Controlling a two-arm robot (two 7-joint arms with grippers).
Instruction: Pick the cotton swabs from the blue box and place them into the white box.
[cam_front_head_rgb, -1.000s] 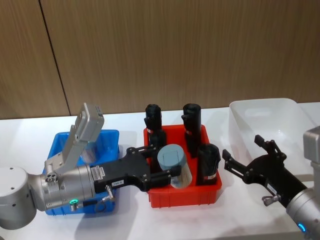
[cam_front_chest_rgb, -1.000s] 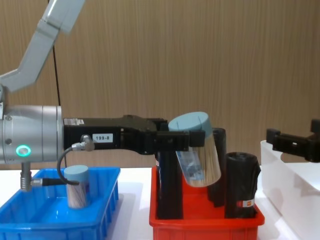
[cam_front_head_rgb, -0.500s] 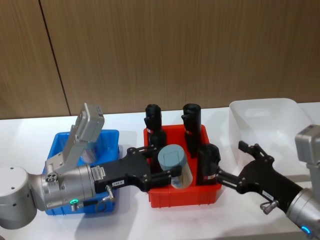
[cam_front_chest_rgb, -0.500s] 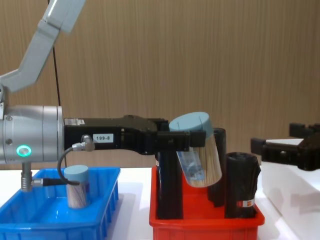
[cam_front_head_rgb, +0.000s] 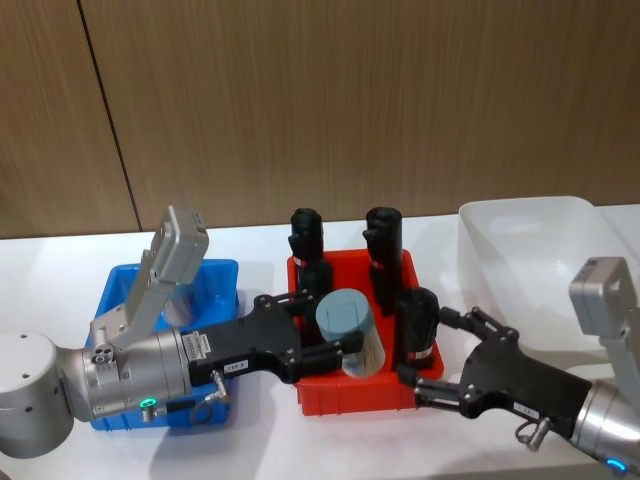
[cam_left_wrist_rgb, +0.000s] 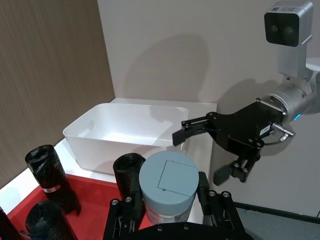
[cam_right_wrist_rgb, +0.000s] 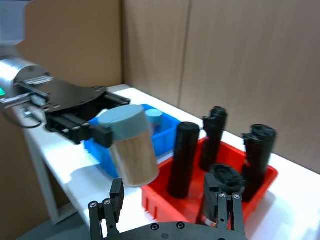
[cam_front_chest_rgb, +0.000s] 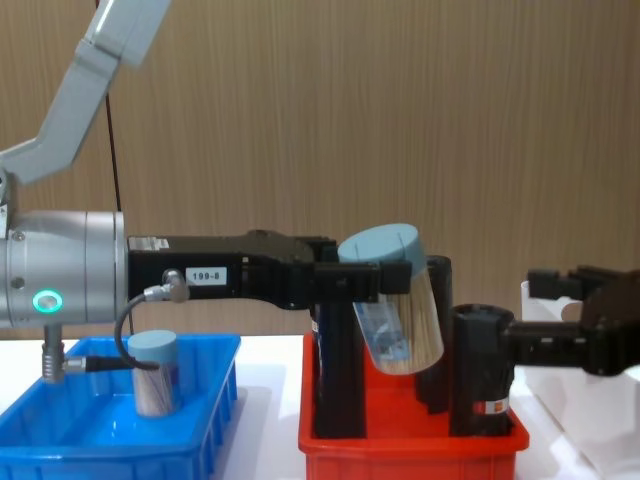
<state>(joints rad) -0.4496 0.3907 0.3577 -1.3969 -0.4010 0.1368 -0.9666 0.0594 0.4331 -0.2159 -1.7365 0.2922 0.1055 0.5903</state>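
Status: left jaws clamp swab tub (cam_front_head_rgb: 345, 318) over red bin (cam_front_head_rgb: 362, 396) | right jaws spread, near it | second tub (cam_front_chest_rgb: 153, 372) in blue box (cam_front_head_rgb: 216, 267) | white box (cam_front_head_rgb: 522, 214) holds none | you've both left to place

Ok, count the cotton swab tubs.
2 cotton swab tubs: one in the left gripper, above the red bin; one standing in the blue box. More may hide behind the left arm.

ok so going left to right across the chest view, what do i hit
blue box → cotton swabs tub gripped by the left gripper → open right gripper → white box
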